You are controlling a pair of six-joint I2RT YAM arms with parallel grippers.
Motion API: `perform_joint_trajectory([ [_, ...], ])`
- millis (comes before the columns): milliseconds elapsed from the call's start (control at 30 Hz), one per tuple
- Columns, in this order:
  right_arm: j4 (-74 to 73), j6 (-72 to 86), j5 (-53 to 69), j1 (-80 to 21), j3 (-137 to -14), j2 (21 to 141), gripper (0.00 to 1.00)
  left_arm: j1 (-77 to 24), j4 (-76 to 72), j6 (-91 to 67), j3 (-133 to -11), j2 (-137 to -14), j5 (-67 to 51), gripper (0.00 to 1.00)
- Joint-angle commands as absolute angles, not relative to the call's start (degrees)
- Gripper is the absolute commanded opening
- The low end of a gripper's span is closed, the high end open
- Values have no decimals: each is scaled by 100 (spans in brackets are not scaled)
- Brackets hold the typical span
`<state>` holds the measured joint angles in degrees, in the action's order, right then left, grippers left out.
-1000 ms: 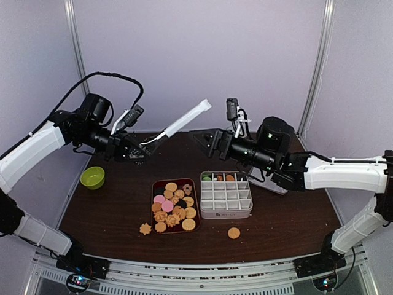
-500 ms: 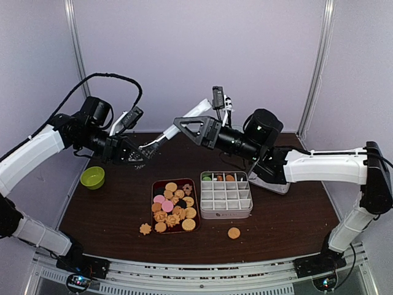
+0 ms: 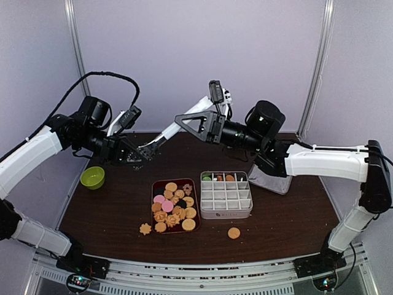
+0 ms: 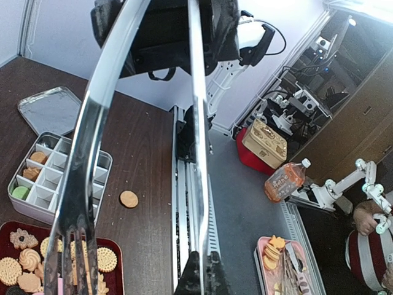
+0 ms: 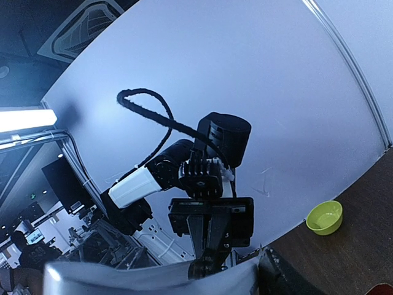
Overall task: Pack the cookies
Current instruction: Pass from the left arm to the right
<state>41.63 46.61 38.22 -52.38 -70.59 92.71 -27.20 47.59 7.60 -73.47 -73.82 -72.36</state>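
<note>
The cookies (image 3: 174, 206) lie heaped on a dark red tray (image 3: 153, 212), also seen in the left wrist view as cookies (image 4: 24, 270). One loose cookie (image 3: 234, 233) lies right of the tray, another (image 3: 145, 228) left of it. Metal tongs (image 3: 178, 120) hang slanted in the air above the back of the table. My left gripper (image 3: 138, 153) is shut on their lower end, one blade (image 4: 199, 184) pinched in the gripper (image 4: 206, 270). My right gripper (image 3: 181, 123) is still part open around the tongs' upper part, whose metal (image 5: 153, 276) spans its jaws (image 5: 233, 276).
A white divided box (image 3: 226, 195) stands right of the tray, a few cookies in its back row. Its lid (image 3: 270, 181) lies behind it at the right. A green bowl (image 3: 93, 177) sits at the left edge, also in the right wrist view (image 5: 324, 216).
My right gripper has swung left and up to the tongs' upper part and narrowed its jaws around it. The left arm still holds the tongs in about the same place.
</note>
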Motion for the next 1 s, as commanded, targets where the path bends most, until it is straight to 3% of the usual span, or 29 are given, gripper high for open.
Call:
perform_joint_trajectory([
  [0, 3986, 4553, 4331, -5215, -7354, 9241, 63, -2779, 4829, 1046, -7373, -7357, -7279, 0],
  [167, 3502, 4273, 4362, -5206, -7486, 9214, 59, -2797, 4968, 1200, -7443, -7379, -7264, 0],
  [633, 2455, 3789, 4869, -5129, -7865, 9168, 33, -2839, 6306, 2561, -7735, -7565, -6931, 0],
  [833, 1906, 3388, 4466, -5178, -7785, 8980, 31, -2839, 6291, 2467, -8042, -7587, -6352, 42],
  [933, 1073, 2821, 4051, -5354, -7919, 8935, 31, -2811, 6268, 2422, -8156, -7494, -5833, 75],
  [967, 758, 2621, 3868, -5419, -7988, 8936, 31, -2790, 6267, 2410, -8183, -7448, -5686, 82],
])
